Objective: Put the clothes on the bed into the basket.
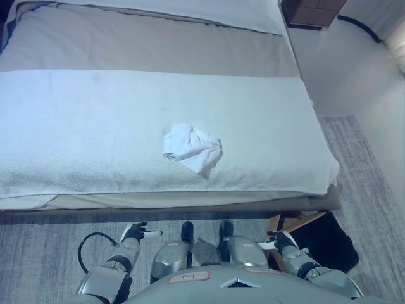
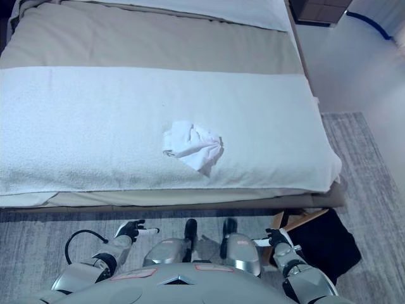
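A crumpled white cloth lies on the white blanket of the bed, near the bed's front edge, a little right of the middle. A basket with a wooden frame and dark lining stands on the floor at the lower right, by the bed's front right corner. My left hand hangs low at the lower left, over the carpet, with its fingers relaxed and empty. My right hand is at the lower right, next to the basket's left rim, fingers relaxed and empty. Both hands are well below the cloth.
A grey carpet covers the floor in front of the bed. A dark wooden bedside cabinet stands at the top right. A pale floor runs along the bed's right side.
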Controlling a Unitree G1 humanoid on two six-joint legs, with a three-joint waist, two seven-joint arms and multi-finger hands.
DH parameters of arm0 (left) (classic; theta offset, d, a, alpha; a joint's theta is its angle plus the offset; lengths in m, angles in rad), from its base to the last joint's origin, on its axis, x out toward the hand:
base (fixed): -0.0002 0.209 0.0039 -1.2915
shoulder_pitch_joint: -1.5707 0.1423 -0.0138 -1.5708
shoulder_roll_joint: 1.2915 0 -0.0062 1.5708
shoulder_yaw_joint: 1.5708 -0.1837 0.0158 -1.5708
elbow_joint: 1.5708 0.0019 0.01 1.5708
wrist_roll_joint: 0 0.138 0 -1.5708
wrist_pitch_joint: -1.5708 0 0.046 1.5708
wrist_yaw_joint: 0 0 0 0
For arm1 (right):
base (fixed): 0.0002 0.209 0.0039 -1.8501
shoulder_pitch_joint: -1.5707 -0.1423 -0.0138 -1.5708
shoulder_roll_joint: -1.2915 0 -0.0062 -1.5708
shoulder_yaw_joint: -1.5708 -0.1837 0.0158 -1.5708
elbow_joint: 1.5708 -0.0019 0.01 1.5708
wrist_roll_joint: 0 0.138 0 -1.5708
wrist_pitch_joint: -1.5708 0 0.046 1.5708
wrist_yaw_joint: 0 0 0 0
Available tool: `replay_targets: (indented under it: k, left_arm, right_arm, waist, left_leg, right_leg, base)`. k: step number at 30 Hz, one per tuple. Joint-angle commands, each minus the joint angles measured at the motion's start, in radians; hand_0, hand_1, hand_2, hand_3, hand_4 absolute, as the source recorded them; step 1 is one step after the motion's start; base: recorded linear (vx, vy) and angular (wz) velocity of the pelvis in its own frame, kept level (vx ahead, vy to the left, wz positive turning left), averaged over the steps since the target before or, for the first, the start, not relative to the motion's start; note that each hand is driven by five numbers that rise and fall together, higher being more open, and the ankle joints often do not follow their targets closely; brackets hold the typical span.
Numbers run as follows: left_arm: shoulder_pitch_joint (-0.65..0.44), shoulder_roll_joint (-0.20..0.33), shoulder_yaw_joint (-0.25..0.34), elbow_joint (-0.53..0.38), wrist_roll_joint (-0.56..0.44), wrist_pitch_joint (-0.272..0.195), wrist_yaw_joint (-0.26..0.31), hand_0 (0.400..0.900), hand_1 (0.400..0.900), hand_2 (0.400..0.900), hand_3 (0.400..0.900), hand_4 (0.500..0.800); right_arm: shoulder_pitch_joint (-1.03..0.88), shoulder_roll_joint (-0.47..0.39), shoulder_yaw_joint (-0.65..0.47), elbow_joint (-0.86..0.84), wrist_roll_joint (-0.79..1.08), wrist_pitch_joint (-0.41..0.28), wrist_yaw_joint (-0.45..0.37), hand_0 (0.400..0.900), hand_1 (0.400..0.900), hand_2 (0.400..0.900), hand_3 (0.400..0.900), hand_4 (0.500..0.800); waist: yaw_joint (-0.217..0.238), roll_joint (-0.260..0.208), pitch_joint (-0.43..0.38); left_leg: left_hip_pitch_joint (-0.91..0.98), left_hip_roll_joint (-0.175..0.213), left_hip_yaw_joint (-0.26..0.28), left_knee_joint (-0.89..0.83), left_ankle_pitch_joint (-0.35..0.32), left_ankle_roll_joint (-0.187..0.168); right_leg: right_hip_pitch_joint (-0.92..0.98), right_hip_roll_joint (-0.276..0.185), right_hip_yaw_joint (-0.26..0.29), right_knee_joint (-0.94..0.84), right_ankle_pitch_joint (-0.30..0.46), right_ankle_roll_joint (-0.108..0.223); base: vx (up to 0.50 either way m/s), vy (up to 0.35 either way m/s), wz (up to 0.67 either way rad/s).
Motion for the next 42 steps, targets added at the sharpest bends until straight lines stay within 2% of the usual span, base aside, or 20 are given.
replay_targets:
  k: [1, 2, 3, 6, 7, 9, 10, 11, 14, 18, 20, 21, 22, 28, 35, 42]
  left_arm:
    - [0.049, 0.041, 0.028, 0.010, 0.035, -0.002, 0.014, 0.900, 0.900, 0.900, 0.900, 0.800]
    - [0.049, 0.041, 0.028, 0.010, 0.035, -0.002, 0.014, 0.900, 0.900, 0.900, 0.900, 0.800]
    - [0.071, 0.048, 0.041, 0.007, 0.032, -0.006, 0.040, 0.900, 0.900, 0.900, 0.900, 0.800]
    - [0.091, 0.038, 0.041, -0.003, 0.030, -0.012, 0.048, 0.900, 0.900, 0.900, 0.900, 0.800]
    - [0.091, 0.036, 0.008, -0.013, 0.033, -0.020, 0.056, 0.900, 0.900, 0.900, 0.900, 0.800]
    - [0.080, 0.031, -0.006, -0.021, 0.024, -0.022, 0.066, 0.900, 0.900, 0.900, 0.900, 0.800]
    - [0.062, 0.029, -0.024, -0.024, 0.008, -0.029, 0.083, 0.900, 0.900, 0.900, 0.900, 0.800]
    - [0.038, 0.015, -0.060, -0.033, -0.015, -0.028, 0.104, 0.900, 0.900, 0.900, 0.900, 0.800]
    - [0.007, -0.003, -0.085, -0.017, -0.055, -0.020, 0.123, 0.900, 0.900, 0.900, 0.900, 0.800]
    - [-0.022, -0.001, -0.091, -0.004, -0.096, -0.016, 0.145, 0.900, 0.900, 0.900, 0.900, 0.800]
    - [-0.039, 0.002, -0.105, -0.011, -0.131, -0.022, 0.154, 0.900, 0.900, 0.900, 0.900, 0.800]
    - [-0.040, 0.002, -0.105, -0.011, -0.131, -0.022, 0.154, 0.900, 0.900, 0.900, 0.900, 0.800]
    - [-0.045, 0.001, -0.110, -0.013, -0.144, -0.020, 0.158, 0.900, 0.900, 0.900, 0.900, 0.800]
    - [-0.066, 0.000, -0.127, -0.027, -0.177, -0.027, 0.166, 0.900, 0.900, 0.900, 0.900, 0.800]
    - [-0.076, -0.008, -0.153, -0.049, -0.194, -0.028, 0.170, 0.900, 0.900, 0.900, 0.900, 0.800]
    - [-0.088, -0.009, -0.175, -0.082, -0.214, -0.035, 0.170, 0.900, 0.900, 0.900, 0.900, 0.800]
  right_arm:
    - [-0.034, -0.075, 0.038, -0.037, -0.041, 0.003, -0.028, 0.900, 0.900, 0.900, 0.900, 0.800]
    - [-0.035, -0.075, 0.039, -0.037, -0.041, 0.003, -0.028, 0.900, 0.900, 0.900, 0.900, 0.800]
    - [-0.103, -0.113, 0.095, -0.129, -0.114, -0.002, -0.037, 0.900, 0.900, 0.900, 0.900, 0.800]
    - [-0.165, -0.159, 0.115, -0.181, -0.143, -0.005, -0.030, 0.900, 0.900, 0.900, 0.900, 0.800]
    - [-0.301, -0.218, 0.172, -0.238, -0.204, -0.003, -0.053, 0.900, 0.900, 0.900, 0.900, 0.800]
    - [-0.367, -0.232, 0.208, -0.253, -0.243, 0.001, -0.070, 0.900, 0.900, 0.900, 0.900, 0.800]
    - [-0.461, -0.237, 0.255, -0.258, -0.279, 0.003, -0.083, 0.900, 0.900, 0.900, 0.900, 0.800]
    - [-0.594, -0.225, 0.317, -0.269, -0.299, 0.016, -0.086, 0.900, 0.900, 0.900, 0.900, 0.800]
    - [-0.777, -0.182, 0.376, -0.205, -0.286, 0.027, -0.090, 0.900, 0.900, 0.900, 0.900, 0.800]
    - [-0.923, -0.137, 0.386, -0.144, -0.240, 0.041, -0.103, 0.900, 0.900, 0.900, 0.900, 0.800]
    - [-1.017, -0.114, 0.379, -0.084, -0.190, 0.045, -0.123, 0.900, 0.900, 0.900, 0.900, 0.800]
    - [-1.018, -0.114, 0.378, -0.083, -0.190, 0.044, -0.123, 0.900, 0.900, 0.900, 0.900, 0.800]
    - [-1.047, -0.109, 0.377, -0.062, -0.167, 0.045, -0.129, 0.900, 0.900, 0.900, 0.900, 0.800]
    - [-1.096, -0.131, 0.354, -0.027, -0.101, 0.040, -0.137, 0.900, 0.900, 0.900, 0.900, 0.800]
    - [-1.111, -0.130, 0.362, -0.009, -0.088, 0.042, -0.131, 0.900, 0.900, 0.900, 0.900, 0.800]
    - [-1.146, -0.176, 0.380, 0.017, -0.097, 0.046, -0.119, 0.900, 0.900, 0.900, 0.900, 0.800]
  waist:
    - [0.035, -0.026, 0.016]
    - [0.033, -0.025, 0.018]
    - [0.051, -0.025, 0.006]
    - [0.060, -0.018, -0.007]
    - [0.073, -0.009, 0.009]
    - [0.073, -0.002, 0.022]
    - [0.080, 0.003, 0.042]
    - [0.093, 0.008, 0.067]
    - [0.121, 0.010, 0.099]
    - [0.144, 0.010, 0.133]
    - [0.175, 0.020, 0.166]
    - [0.172, 0.020, 0.164]
    - [0.194, 0.029, 0.187]
    - [0.237, 0.063, 0.240]
    - [0.256, 0.078, 0.279]
    - [0.254, 0.101, 0.325]
  left_leg:
    - [0.013, 0.022, 0.003, -0.004, -0.026, -0.119]
    - [0.016, 0.022, 0.001, -0.004, -0.027, -0.119]
    - [0.015, 0.037, -0.010, -0.004, -0.031, -0.136]
    - [0.002, 0.047, -0.029, -0.004, -0.026, -0.145]
    - [-0.025, 0.058, -0.046, -0.004, -0.014, -0.152]
    - [-0.045, 0.061, -0.054, -0.004, -0.006, -0.152]
    - [-0.066, 0.064, -0.061, -0.004, 0.003, -0.154]
    - [-0.110, 0.067, -0.074, -0.004, 0.020, -0.157]
    - [-0.167, 0.066, -0.094, -0.004, 0.043, -0.163]
    - [-0.212, 0.067, -0.115, -0.004, 0.060, -0.171]
    - [-0.247, 0.069, -0.139, -0.004, 0.071, -0.177]
    - [-0.252, 0.067, -0.141, -0.004, 0.074, -0.176]
    - [-0.272, 0.068, -0.154, -0.004, 0.081, -0.179]
    - [-0.344, 0.055, -0.202, -0.004, 0.110, -0.185]
    - [-0.393, 0.046, -0.205, 0.002, 0.121, -0.183]
    - [-0.443, 0.043, -0.196, 0.016, 0.130, -0.187]
  right_leg:
    - [0.019, -0.040, 0.009, 0.039, 0.140, 0.007]
    - [0.023, -0.040, 0.007, 0.037, 0.140, 0.007]
    - [0.042, -0.042, -0.028, 0.042, 0.140, 0.007]
    - [0.049, -0.050, -0.061, 0.047, 0.137, 0.005]
    - [0.032, -0.048, -0.076, 0.070, 0.124, 0.000]
    - [0.009, -0.048, -0.079, 0.087, 0.118, -0.003]
    - [-0.015, -0.045, -0.080, 0.101, 0.115, -0.006]
    - [-0.045, -0.045, -0.089, 0.109, 0.114, -0.009]
    - [-0.083, -0.047, -0.108, 0.114, 0.115, -0.011]
    - [-0.115, -0.049, -0.126, 0.122, 0.114, -0.015]
    - [-0.139, -0.054, -0.149, 0.137, 0.107, -0.018]
    - [-0.142, -0.056, -0.151, 0.135, 0.111, -0.017]
    - [-0.150, -0.064, -0.167, 0.141, 0.104, -0.016]
    - [-0.192, -0.080, -0.198, 0.164, 0.090, -0.018]
    - [-0.235, -0.089, -0.201, 0.171, 0.089, -0.020]
    - [-0.294, -0.095, -0.192, 0.202, 0.084, -0.025]
  base:
    - [0.22, -0.164, 0.60]
    - [0.24, -0.290, 0.82]
    - [0.11, -0.169, 0.44]
    - [0.13, -0.151, 0.52]
    - [-0.05, -0.066, 0.24]
    - [-0.08, -0.043, 0.14]
    - [-0.16, -0.042, 0.12]
    - [-0.17, -0.054, 0.17]
    - [-0.11, -0.039, 0.20]
    - [-0.08, -0.018, 0.22]
    - [-0.05, -0.019, 0.39]
    - [-0.05, -0.005, 0.39]
    - [-0.05, 0.002, 0.38]
    - [-0.04, 0.010, 0.38]
    - [-0.01, 0.022, 0.05]
    - [-0.03, 0.009, -0.01]
